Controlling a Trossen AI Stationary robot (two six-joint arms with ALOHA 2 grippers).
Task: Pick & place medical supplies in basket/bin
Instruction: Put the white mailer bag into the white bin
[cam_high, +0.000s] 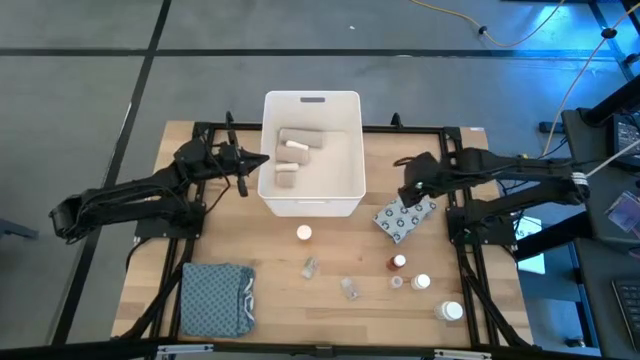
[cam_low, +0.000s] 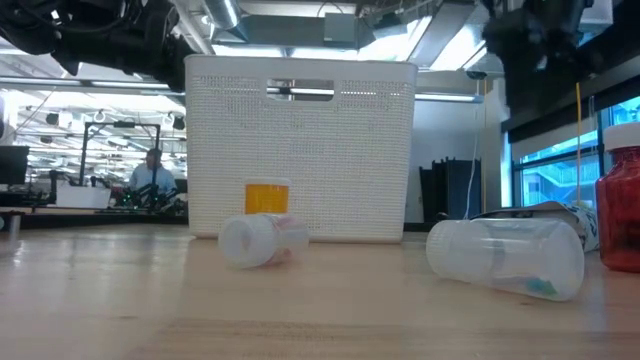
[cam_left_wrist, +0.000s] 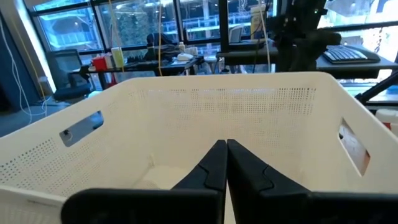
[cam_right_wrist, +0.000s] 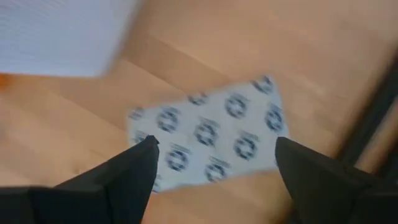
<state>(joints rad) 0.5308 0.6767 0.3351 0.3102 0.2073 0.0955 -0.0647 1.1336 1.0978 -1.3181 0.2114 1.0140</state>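
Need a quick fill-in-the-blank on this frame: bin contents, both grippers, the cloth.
1. The beige rolls lie inside the white ____.
2. The right gripper, fingers ____, is above the dotted packet.
3. The left gripper, at the bin's side, is ____.
4. The folded cloth lies on the ____.

Missing words: bin; open; shut; table

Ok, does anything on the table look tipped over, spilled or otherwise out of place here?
Two clear vials lie on their sides on the table, also seen toppled in the low view. The dotted packet lies askew beneath the open right claw. Nothing spilled or damaged. Three bandage rolls rest in the white bin.
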